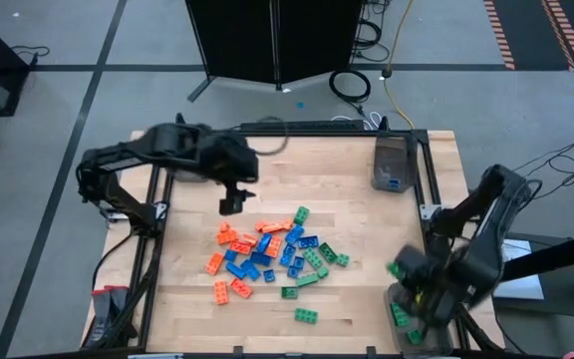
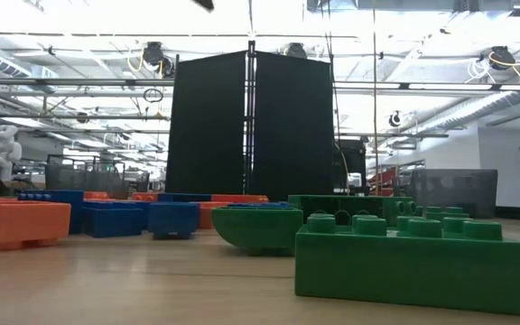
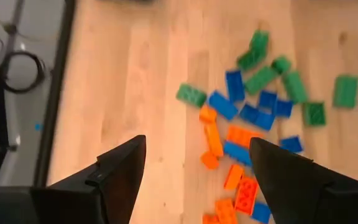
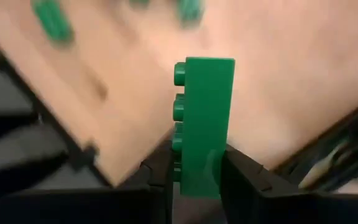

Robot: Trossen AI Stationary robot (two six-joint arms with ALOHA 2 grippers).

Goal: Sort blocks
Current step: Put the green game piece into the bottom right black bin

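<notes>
Over the bench's (image 1: 197, 299) right edge, near its front corner, we see the right hand (image 1: 404, 269) clamped on a green brick (image 4: 205, 124). The right wrist view shows this brick standing on end between the two fingers (image 4: 241, 171), gripped by its lower part with its studs facing sideways; held that way, most of it stands free above the fingers, which we judge lets it fall cleanly when they part. Just below this hand sits a translucent bin (image 1: 412, 324) already holding green bricks, so we take it as the green destination and the present step as carrying the brick to the drop.

Nearer the far edge of the bench, left of centre, the left hand (image 1: 231, 204) hangs above bare wood with its fingers (image 3: 120, 168) spread wide and nothing between them. Its wrist view looks past them onto the pile (image 1: 267, 254) of orange, blue and green bricks lying mixed at the middle of the bench, so we read this hand as lining up its next pick. One green brick (image 1: 306, 315) lies apart toward the front edge.

A second bin (image 1: 392, 165) stands at the far right corner with something blue in it, probably the blue destination. Most bricks are unsorted, so we judge the task at an early stage.
</notes>
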